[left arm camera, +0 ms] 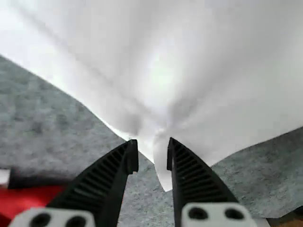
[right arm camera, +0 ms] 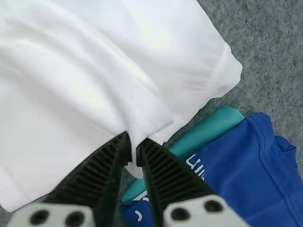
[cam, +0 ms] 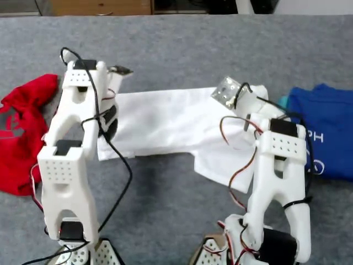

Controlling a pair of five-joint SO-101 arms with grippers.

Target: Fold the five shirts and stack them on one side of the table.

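Observation:
A white shirt [cam: 165,121] lies spread across the middle of the grey table [cam: 182,49]. My left gripper [left arm camera: 150,153] sits at the shirt's left edge, closing on a puckered corner of the white cloth [left arm camera: 189,71]. At the shirt's right edge my right gripper [right arm camera: 133,150] is shut on a fold of the white shirt [right arm camera: 94,71], its fingers nearly touching. A crumpled red shirt [cam: 22,132] lies at the far left, and a strip of that red shirt [left arm camera: 28,198] shows beside the left fingers. A blue shirt [cam: 325,132] lies at the far right.
A teal garment [right arm camera: 203,135] peeks out from under the blue shirt [right arm camera: 236,175], right beside the white shirt's sleeve. Bare grey felt stretches along the far side and in front of the white shirt. Both arm bases stand at the near edge.

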